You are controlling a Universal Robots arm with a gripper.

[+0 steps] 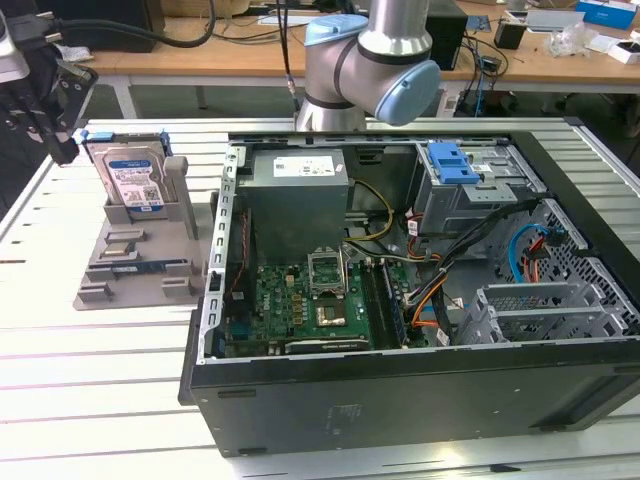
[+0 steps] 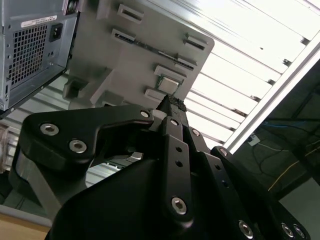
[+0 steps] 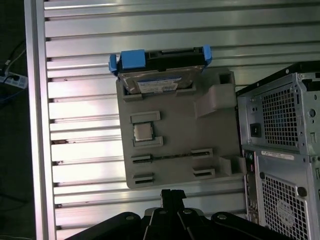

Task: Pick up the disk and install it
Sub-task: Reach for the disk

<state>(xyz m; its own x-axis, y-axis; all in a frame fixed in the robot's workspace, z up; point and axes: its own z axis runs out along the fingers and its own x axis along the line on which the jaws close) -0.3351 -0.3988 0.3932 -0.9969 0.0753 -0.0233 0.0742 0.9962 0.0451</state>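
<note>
Silver flat disk (image 1: 132, 182), blue-framed, upright in grey holder (image 1: 140, 275); fingers (image 2: 173, 106) seemingly together.

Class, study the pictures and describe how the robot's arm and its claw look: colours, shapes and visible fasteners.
The arm is made of silver-grey metal tubes with rounded joints closed by light blue caps. The claw is matte black, built from flat angular link bars hinged together and dotted with round silver screw heads. Its fingertips end in a ribbed edge.
</note>
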